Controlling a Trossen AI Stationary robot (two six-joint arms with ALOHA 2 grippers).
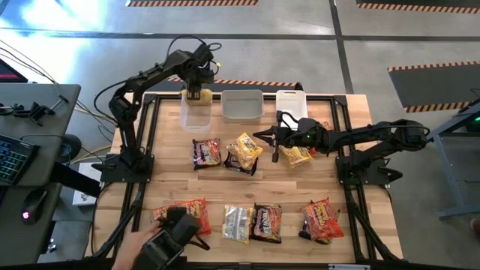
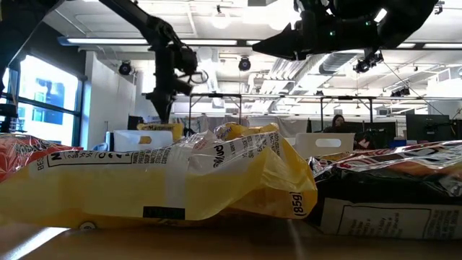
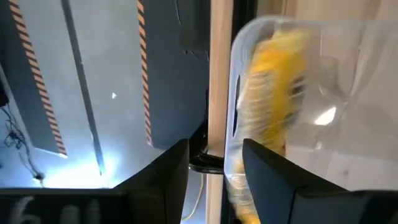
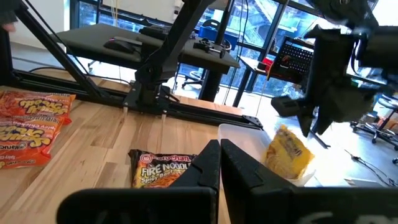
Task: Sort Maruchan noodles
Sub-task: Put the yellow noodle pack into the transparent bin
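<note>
Crinkly yellow packet (image 1: 199,97) drops into the clear tub (image 1: 194,120) below the open, empty left gripper (image 1: 196,93); right gripper (image 1: 259,136) closed, empty.

Three plastic tubs (image 1: 242,104) stand in a row along the far edge of the wooden tabletop (image 1: 247,191). Off its left edge sits a grey desk (image 1: 34,135) bearing a keyboard (image 1: 13,157) and a mouse (image 1: 34,204). Hazard-striped tape (image 1: 424,67) marks the grey floor.
</note>
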